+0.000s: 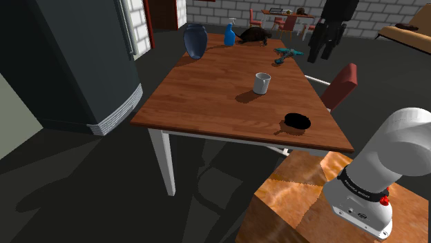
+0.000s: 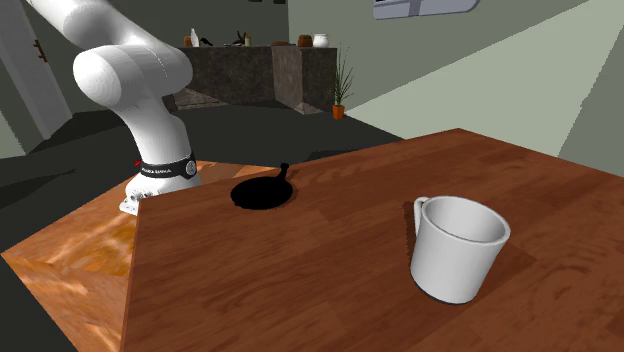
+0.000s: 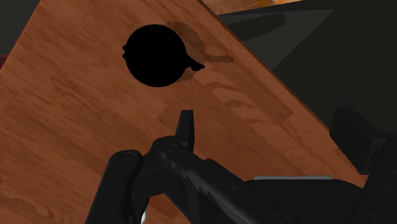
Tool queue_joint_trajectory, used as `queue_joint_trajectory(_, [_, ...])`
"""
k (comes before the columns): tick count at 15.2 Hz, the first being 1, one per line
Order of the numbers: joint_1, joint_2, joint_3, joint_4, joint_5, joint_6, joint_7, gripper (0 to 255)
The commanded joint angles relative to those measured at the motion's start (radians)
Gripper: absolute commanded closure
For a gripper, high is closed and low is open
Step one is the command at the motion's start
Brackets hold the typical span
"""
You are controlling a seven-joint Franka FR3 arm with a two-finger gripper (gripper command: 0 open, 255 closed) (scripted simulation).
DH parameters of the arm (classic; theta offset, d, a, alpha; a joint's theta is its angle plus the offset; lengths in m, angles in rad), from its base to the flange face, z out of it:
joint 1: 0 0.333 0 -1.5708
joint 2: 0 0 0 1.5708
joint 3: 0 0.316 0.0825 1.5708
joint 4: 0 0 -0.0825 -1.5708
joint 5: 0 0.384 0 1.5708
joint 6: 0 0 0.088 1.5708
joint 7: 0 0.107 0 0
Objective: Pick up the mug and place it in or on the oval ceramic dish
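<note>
Firstly, from the shoulder view: a plain white handled mug [image 1: 261, 83] stands upright near the middle of a brown wooden table [image 1: 207, 96]. It is well apart from a flat black oval dish [image 1: 298, 121], which lies near the edge closest to the wood-patterned stand [image 1: 297, 200]. A blue vase [image 1: 195, 39] and a blue spray bottle [image 1: 229, 32] stand at the far end. A red chair [image 1: 343, 84] sits alongside on dark floor.

In the second exterior view, the mug's inside is bare white.

In the wrist view, the black gripper [image 3: 267, 130] hangs over the tabletop, fingers apart and clasping nothing.
</note>
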Motion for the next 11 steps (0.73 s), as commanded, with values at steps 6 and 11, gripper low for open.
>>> queue_joint_trajectory(6, [-0.019,0.101,-0.067,-0.023,-0.040,0.137,-0.075,0])
queue_joint_trajectory(11, [-0.033,0.229,-0.133,-0.013,-0.063,0.269,-0.148,0])
